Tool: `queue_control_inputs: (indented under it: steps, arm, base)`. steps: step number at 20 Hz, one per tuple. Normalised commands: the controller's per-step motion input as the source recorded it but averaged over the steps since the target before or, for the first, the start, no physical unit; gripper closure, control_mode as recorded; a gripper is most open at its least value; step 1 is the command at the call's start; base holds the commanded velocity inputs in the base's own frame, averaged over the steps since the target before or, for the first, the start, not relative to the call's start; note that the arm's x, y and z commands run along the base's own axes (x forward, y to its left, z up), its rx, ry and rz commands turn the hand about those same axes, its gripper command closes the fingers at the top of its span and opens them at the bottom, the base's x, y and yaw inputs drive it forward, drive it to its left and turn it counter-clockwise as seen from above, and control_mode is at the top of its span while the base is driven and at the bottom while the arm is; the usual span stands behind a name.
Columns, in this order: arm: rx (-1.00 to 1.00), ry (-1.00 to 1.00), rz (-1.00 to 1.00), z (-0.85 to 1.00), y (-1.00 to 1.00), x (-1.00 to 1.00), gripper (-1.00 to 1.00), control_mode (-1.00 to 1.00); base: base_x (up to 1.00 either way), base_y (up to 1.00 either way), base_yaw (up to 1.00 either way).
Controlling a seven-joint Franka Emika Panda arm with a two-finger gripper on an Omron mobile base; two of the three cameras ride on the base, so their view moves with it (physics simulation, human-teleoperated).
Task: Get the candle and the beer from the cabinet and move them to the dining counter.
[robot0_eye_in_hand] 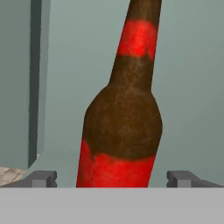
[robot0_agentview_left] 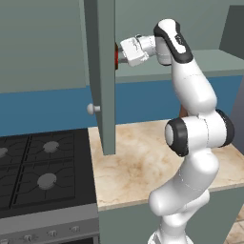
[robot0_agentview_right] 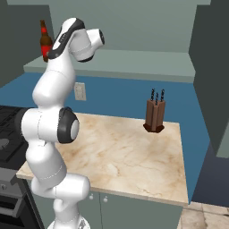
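Beer (robot0_eye_in_hand: 122, 127) stands on the open cabinet (robot0_agentview_left: 101, 71) shelf, dead ahead at 12 o'clock in the hand view. Jaws are spread wide either side of its label, not gripping, probably so they can clamp it low. Can't spot the candle.

The arm (robot0_agentview_left: 190, 143) is glossy white throughout, built of thick rounded segments that swell at each joint like stacked capsules. Wide black bands ring the joints: in the left base view one wraps the big elbow drum at about 9 o'clock of that drum, another at its 3 o'clock side. A long dark strip runs along the upper link near the wrist. The hand housing is a boxier white block with soft edges. The gripper (robot0_eye_in_hand: 113, 178) has two small dark grey, squared finger tips.
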Motion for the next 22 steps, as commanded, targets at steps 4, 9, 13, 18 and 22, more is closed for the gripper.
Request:
queue_control_inputs:
  steps: [4, 9, 13, 18, 22]
  arm:
    - [0.00, 0.04, 0.02, 0.00, 0.09, 0.00, -1.00, -1.00]
    - [0.00, 0.04, 0.02, 0.00, 0.06, 0.00, -1.00, -1.00]
    - [0.00, 0.04, 0.01, 0.00, 0.10, 0.00, -1.00, -1.00]
    - [0.00, 0.04, 0.02, 0.00, 0.15, 0.00, -1.00, -1.00]
    - [0.00, 0.03, 0.02, 0.00, 0.14, 0.00, -1.00, -1.00]
  base:
    - [0.00, 0.00, 0.00]
    - [0.00, 0.00, 0.00]
    - [0.00, 0.00, 0.00]
    - [0.00, 0.00, 0.00]
    - [0.00, 0.00, 0.00]
